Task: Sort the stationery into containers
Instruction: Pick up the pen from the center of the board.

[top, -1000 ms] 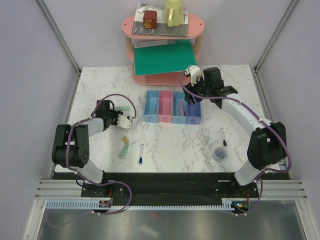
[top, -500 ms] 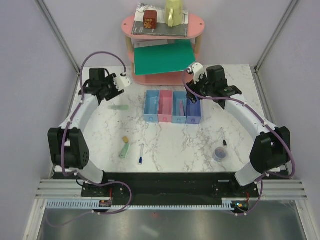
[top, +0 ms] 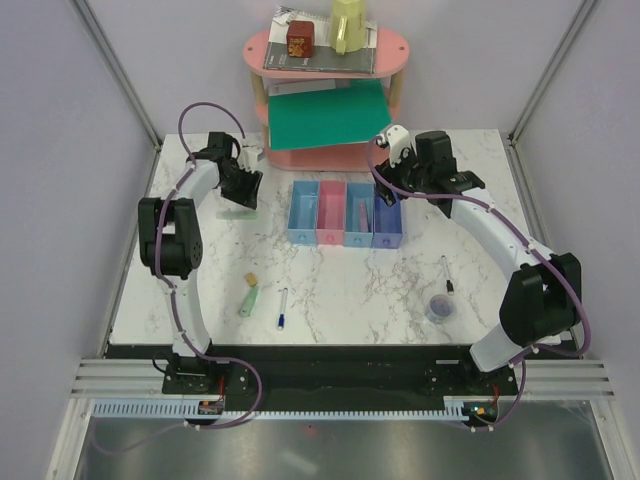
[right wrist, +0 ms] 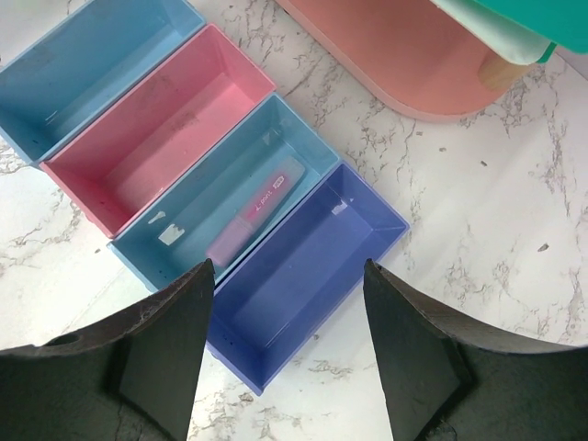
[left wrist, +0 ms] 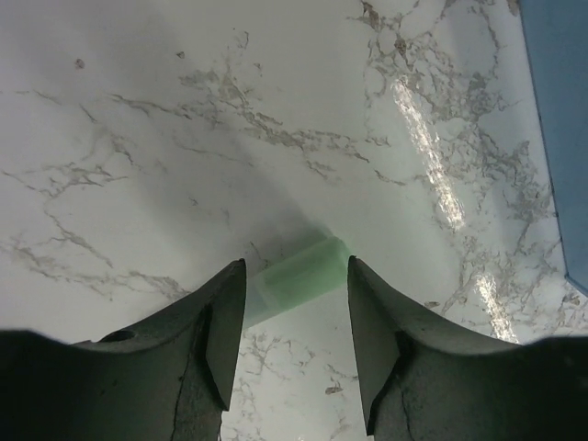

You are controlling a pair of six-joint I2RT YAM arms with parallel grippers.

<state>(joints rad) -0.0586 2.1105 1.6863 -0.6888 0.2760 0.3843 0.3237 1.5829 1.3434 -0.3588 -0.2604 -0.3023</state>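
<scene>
Thing to be picked: the pale green plastic marker [left wrist: 299, 280], laid flat on the white marble table [left wrist: 184, 110].
Where it is: just below the jaws of the left arm [top: 190, 192], in the gap between them. One end can be seen. The other end is hidden behind one jaw.
Left jaws: held partly open, one on each side of the marker. Nothing is gripped, and no touch can be seen.
Long way of the marker: it is pointed almost from one jaw to the other, a bit slanted, not across the gap.
What is likely needed: the jaws would probably have to be turned, so that the thin sides are squeezed and not the ends.
Nearer arm: the left one. The right arm [top: 490, 225] is well apart from this marker.
Right jaws: held wide open and empty, above the violet-blue plastic tray [right wrist: 303, 266].
Beside the right jaws: a pink-purple marker [right wrist: 253, 216] is already laid in the blue plastic tray [right wrist: 285, 138] next door.
</scene>
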